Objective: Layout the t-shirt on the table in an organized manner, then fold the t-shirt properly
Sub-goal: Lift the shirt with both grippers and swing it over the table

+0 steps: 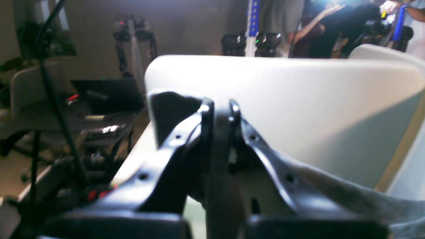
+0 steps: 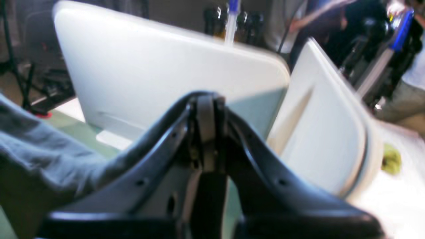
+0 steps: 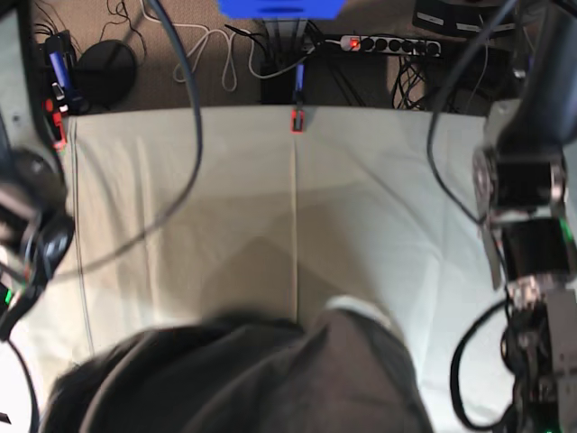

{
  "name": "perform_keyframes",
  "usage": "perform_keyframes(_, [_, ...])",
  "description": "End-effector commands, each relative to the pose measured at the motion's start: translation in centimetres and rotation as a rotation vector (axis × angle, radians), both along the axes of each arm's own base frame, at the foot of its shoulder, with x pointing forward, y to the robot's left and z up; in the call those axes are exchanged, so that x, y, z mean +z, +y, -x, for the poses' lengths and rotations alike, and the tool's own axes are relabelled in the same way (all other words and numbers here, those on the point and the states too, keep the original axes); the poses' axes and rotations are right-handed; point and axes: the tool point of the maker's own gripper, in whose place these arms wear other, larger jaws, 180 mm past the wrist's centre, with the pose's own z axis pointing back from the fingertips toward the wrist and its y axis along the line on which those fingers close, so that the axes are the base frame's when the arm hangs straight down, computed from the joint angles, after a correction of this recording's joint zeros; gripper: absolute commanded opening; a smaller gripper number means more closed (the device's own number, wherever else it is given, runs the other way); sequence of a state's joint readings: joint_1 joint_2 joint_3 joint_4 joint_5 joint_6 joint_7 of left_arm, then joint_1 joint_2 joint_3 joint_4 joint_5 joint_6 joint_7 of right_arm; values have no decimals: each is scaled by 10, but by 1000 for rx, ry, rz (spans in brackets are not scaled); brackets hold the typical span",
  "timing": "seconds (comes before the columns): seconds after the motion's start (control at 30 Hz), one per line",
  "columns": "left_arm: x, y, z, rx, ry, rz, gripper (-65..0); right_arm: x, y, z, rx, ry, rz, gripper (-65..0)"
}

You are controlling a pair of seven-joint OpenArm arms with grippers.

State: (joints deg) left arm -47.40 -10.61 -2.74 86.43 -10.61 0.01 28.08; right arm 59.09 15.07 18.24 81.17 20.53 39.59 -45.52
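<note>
1. The left gripper (image 1: 217,109) is seen closed, its jaws drawn together on a strip of dark cloth that runs down between them; grey fabric of the t-shirt (image 1: 365,199) trails off to one side in the left wrist view.
2. The right gripper (image 2: 207,103) is likewise closed, with a band of grey cloth pinched between the jaws and more of the t-shirt (image 2: 40,146) hanging beside it.
3. In the base view the t-shirt (image 3: 261,379) is seen as a blurred dark mass at the near edge of the tabletop (image 3: 379,207), apparently lifted by both arms (neither gripper shows in that view).
4. The laying-out is judged unfinished: the garment is bunched, not spread flat, and no fold is seen. Spreading, smoothing and all folding are left.
5. No containers are seen on the tabletop; nothing can be said of contents.
</note>
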Motion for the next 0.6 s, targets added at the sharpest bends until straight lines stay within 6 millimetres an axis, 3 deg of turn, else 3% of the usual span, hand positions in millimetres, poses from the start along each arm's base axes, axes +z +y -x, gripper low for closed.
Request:
perform_keyframes(0.0, [44, 1, 10, 6, -118, -11, -649, 44, -9, 12, -2, -116, 5, -650])
perform_keyframes(0.03, [54, 0, 10, 4, -134, -13, -649, 59, -16, 15, -16, -142, 13, -650])
perform_keyframes(0.13, [69, 1, 8, 3, -159, -10, -649, 83, -10, 12, 6, -171, 30, -650])
perform_keyframes(0.27, [74, 1, 10, 5, -170, -10, -649, 86, -14, 15, 0, -189, 38, -650])
perform_keyframes(0.43, [36, 3, 11, 3, -109, -15, -649, 29, -18, 17, -22, -109, 57, -650])
perform_keyframes(0.57, [-20, -3, 22, -11, -24, -24, -649, -37, -20, 36, -50, -32, 66, -650])
